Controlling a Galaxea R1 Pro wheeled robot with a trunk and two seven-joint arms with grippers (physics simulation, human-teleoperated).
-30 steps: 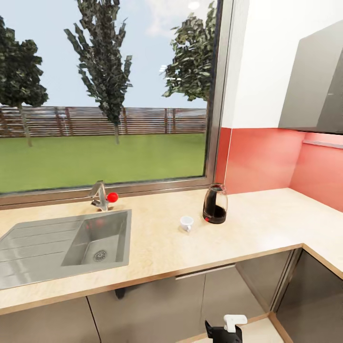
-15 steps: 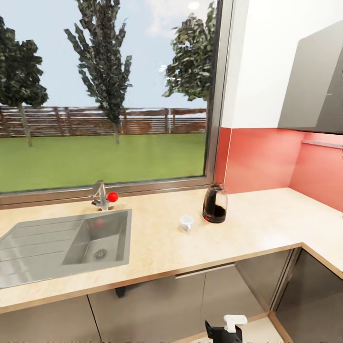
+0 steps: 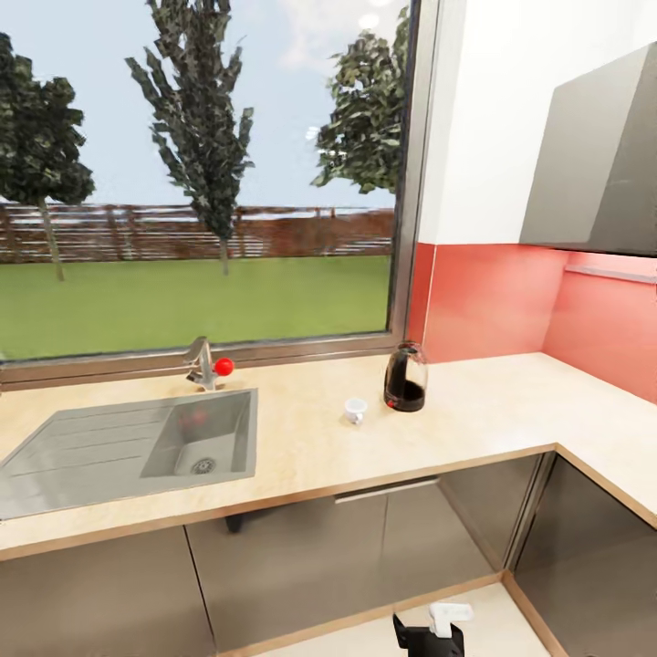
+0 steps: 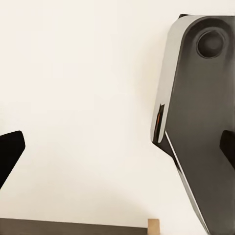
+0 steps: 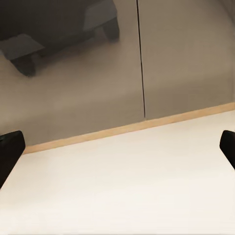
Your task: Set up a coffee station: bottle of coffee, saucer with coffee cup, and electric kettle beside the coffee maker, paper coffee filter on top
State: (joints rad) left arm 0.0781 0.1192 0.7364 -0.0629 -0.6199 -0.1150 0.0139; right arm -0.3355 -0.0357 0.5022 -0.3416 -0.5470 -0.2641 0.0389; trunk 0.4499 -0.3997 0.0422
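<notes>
Both arms hang low, down near the pale floor (image 5: 147, 186), well short of anything on the worktop. The left gripper (image 4: 117, 152) has its two dark fingertips (image 4: 9, 152) set wide apart at the edges of its wrist view, with nothing between them but pale floor and part of the robot's own grey-black body (image 4: 200, 122) close alongside. The right gripper (image 5: 117, 152) is spread just as wide, holding nothing, and faces the dark grey cabinet fronts (image 5: 98, 68) and the wooden plinth strip beneath them. High above and well ahead of both grippers, the kitchen countertop (image 3: 474, 420) runs under the window (image 3: 201, 182) and turns a corner to the right. On it, near the red backsplash (image 3: 493, 301), stands the electric kettle (image 3: 405, 378), upright, dark and translucent, its lower part looking darker than the top; I cannot tell what it holds. Just beside it, towards the sink, sits the coffee cup (image 3: 355, 410), apart from the kettle, too small to see inside. The steel sink (image 3: 196, 436) lies further left, with a drain at the bottom of its basin and a red-knobbed tap (image 3: 208, 363) behind it. A grey wall cabinet (image 3: 598, 164) hangs at upper right.
</notes>
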